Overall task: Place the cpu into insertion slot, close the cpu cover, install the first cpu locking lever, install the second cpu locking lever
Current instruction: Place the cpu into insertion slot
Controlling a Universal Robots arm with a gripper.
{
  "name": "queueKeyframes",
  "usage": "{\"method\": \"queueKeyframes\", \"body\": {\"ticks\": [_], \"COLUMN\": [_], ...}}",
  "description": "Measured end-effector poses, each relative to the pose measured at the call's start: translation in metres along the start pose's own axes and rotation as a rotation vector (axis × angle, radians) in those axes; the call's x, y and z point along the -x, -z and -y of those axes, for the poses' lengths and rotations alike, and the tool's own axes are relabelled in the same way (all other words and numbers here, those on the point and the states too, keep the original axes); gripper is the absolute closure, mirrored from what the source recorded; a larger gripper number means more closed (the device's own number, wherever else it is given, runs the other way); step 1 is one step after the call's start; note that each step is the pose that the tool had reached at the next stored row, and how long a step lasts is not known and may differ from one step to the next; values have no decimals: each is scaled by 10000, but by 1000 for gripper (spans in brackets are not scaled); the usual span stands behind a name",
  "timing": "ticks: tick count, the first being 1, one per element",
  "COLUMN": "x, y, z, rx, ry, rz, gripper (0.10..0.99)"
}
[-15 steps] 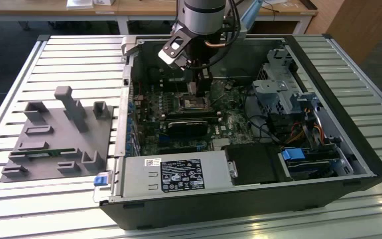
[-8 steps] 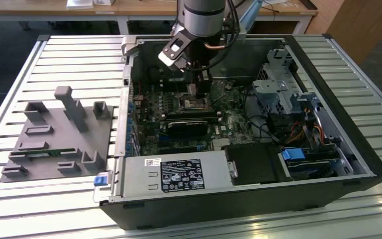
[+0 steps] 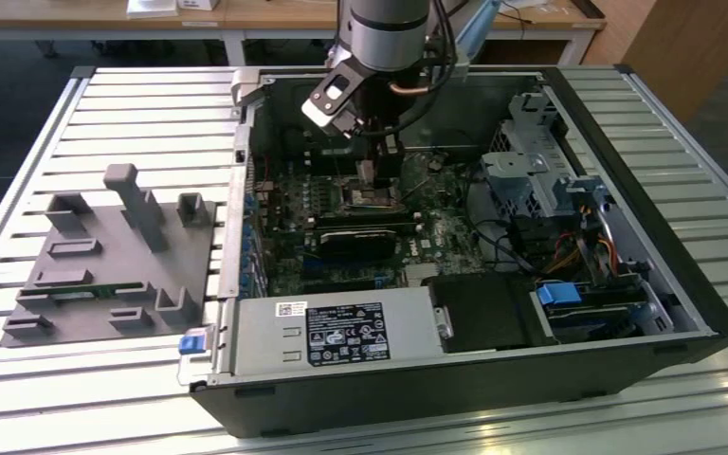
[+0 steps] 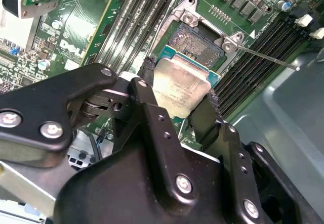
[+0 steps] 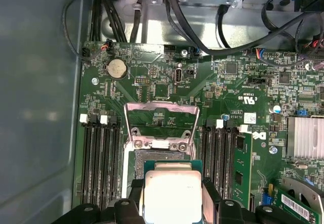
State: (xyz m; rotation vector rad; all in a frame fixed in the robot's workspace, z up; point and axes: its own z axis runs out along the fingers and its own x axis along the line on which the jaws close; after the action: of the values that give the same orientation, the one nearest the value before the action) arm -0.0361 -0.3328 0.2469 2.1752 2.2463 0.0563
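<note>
My gripper [image 4: 179, 84] is shut on the cpu [image 4: 182, 90], a pale silver square chip clamped by its edges between the two black fingers [image 4: 147, 90]. In both wrist views the chip hangs just short of the insertion slot [image 4: 196, 43], whose brownish-gold contacts lie bare. The first wrist view has the cpu [image 5: 173, 193] between the fingertips, with the insertion slot [image 5: 152, 158] just past it. Beyond that the cpu cover [image 5: 161, 106] stands flipped open. A thin metal lever rod [image 4: 266, 58] sticks out beside the socket. In the exterior view the gripper [image 3: 367, 171] hovers over the slot [image 3: 371, 199] inside the open computer case.
Long black memory slots [image 5: 101, 158] flank the socket on both sides. A black card [image 3: 361, 237] lies in front of it. Cables [image 5: 177, 11] and a drive cage [image 3: 529, 171] crowd the case's right side. A grey fixture [image 3: 111, 256] sits on the slatted table at the exterior view's left.
</note>
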Motion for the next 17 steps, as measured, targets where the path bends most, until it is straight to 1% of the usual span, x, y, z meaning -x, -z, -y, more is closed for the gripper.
{"method": "queueKeyframes", "body": {"ticks": [4,14,17], "x": [-2,-16,-18], "y": [-32,-206,-229], "z": [4,26,27], "rx": [1,2,2], "ry": [-87,-119,-119], "rz": [2,3,2], "gripper": [545,545,545]}}
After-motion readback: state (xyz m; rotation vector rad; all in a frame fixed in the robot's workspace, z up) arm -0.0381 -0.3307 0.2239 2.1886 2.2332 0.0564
